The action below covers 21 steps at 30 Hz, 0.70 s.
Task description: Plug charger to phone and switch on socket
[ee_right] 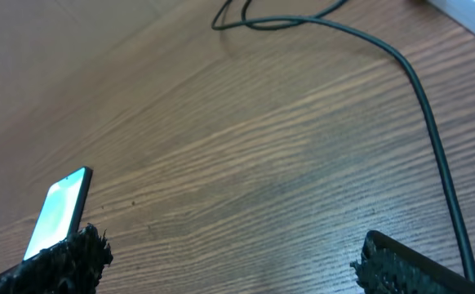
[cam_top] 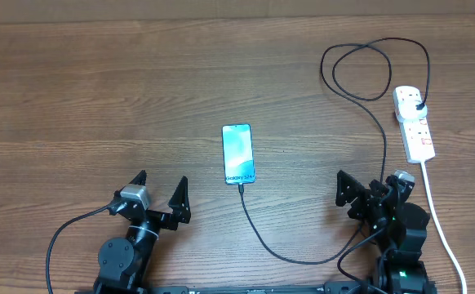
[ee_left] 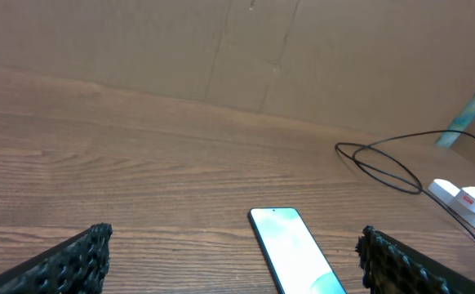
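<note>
The phone [cam_top: 237, 153] lies flat mid-table with its teal screen lit. It also shows in the left wrist view as the phone [ee_left: 295, 257] and at the left edge of the right wrist view as the phone [ee_right: 58, 208]. The black charger cable [cam_top: 258, 233] meets the phone's near end, curves past my right arm, loops at the far right, and its plug [cam_top: 417, 104] sits in the white socket [cam_top: 415, 131]. My left gripper [cam_top: 162, 177] stands open, near-left of the phone. My right gripper [cam_top: 358, 181] is open beside the cable. Neither touches anything.
The socket's thick white cord [cam_top: 440, 216] runs down the right side to the table's near edge. The cable's loop [ee_left: 384, 163] lies on the wood in front of a brown back wall [ee_left: 221, 49]. The cable [ee_right: 429, 122] passes close to my right finger [ee_right: 384, 261].
</note>
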Motion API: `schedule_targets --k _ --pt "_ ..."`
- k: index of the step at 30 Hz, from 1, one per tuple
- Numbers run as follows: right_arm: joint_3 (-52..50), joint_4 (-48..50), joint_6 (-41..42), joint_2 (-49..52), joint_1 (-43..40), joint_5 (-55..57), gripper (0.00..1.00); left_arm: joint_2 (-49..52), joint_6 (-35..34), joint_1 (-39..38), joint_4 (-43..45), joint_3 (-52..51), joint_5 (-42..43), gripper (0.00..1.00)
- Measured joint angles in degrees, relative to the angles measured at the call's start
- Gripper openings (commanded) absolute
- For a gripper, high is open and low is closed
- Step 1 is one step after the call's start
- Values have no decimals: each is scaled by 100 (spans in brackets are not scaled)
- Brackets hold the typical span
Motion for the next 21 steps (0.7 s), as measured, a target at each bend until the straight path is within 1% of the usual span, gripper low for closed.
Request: schedule_targets --k 10,14,21 --pt "-2 0 0 -660 50 -15 100 0 2 0 0 0 0 99" --pt "0 4 -81 -1088 289 -50 100 0 0 -2 0 0 0 100" --pt "-2 -2 -501 -1915 850 -59 100 0 0 0 0 0 0 100"
